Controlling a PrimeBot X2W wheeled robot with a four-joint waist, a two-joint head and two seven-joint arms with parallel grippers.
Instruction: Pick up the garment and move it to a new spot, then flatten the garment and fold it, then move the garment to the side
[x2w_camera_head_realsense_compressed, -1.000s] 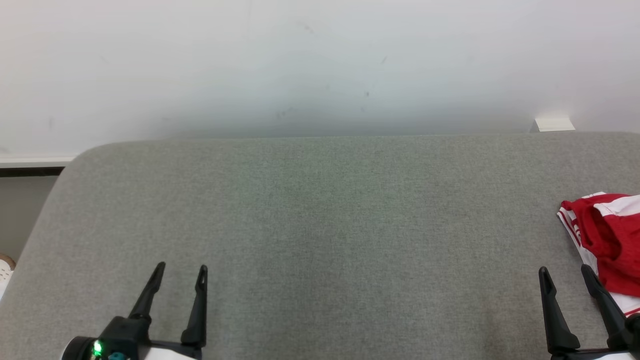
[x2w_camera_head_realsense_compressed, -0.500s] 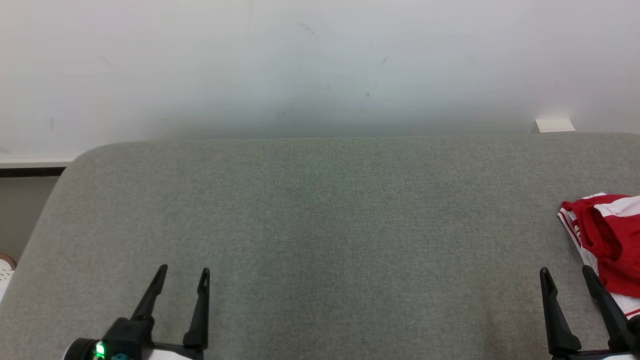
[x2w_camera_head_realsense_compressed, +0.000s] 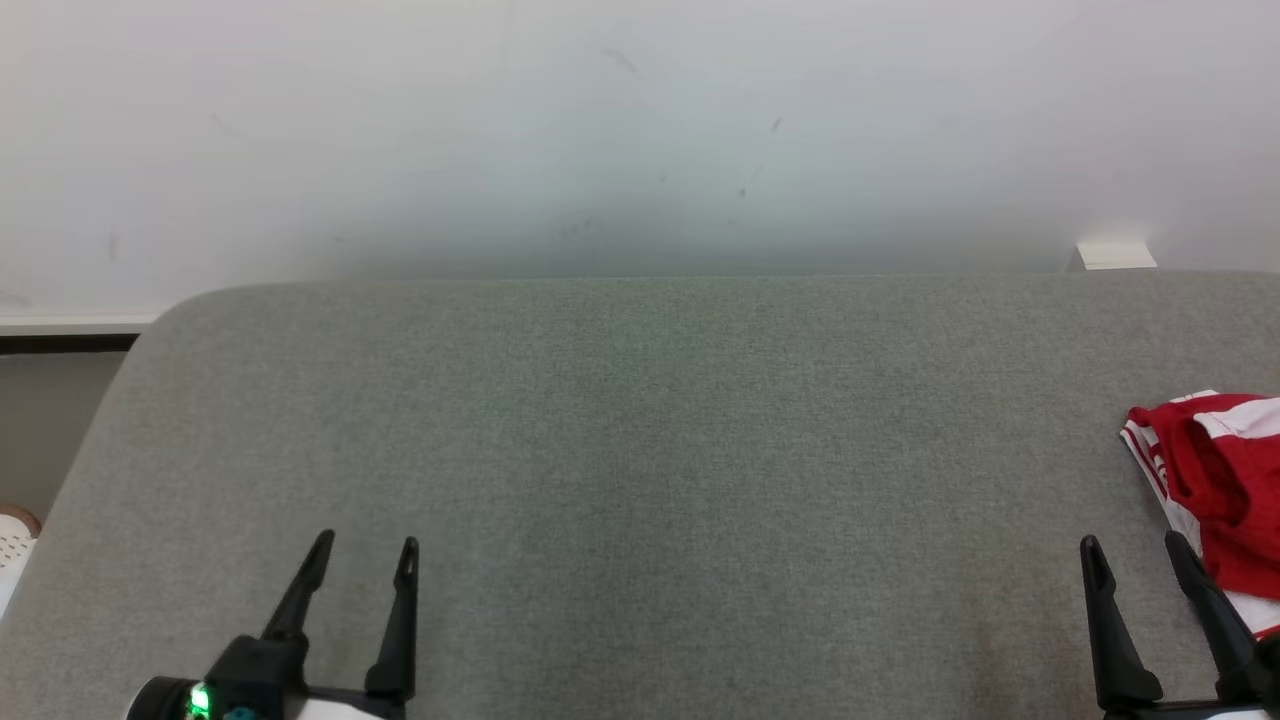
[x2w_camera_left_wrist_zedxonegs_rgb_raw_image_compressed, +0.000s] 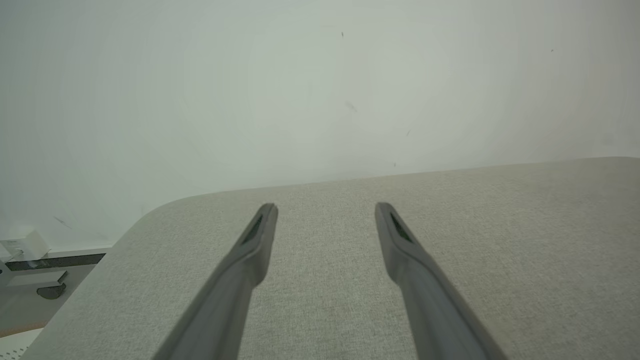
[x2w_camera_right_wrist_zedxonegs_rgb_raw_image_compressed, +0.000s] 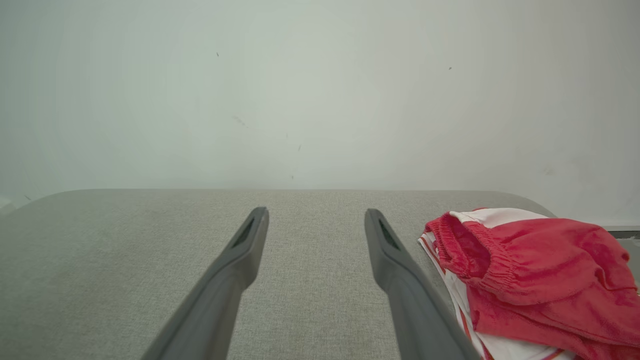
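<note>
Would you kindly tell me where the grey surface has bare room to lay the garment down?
The grey surface is bare from its rounded left corner across the middle, between the left gripper and right gripper, back to the wall. Crowded: the right edge, where the bunched garment lies.

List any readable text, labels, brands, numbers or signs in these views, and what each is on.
No readable text in any view.
Red and white striped fabric garment: stripes only, no lettering or logo showing.
Small white block behind the far edge of the grey fabric-covered surface: no marking can be made out, too small to tell.
Small white box at the left of the left wrist view: too blurred to read.
</note>
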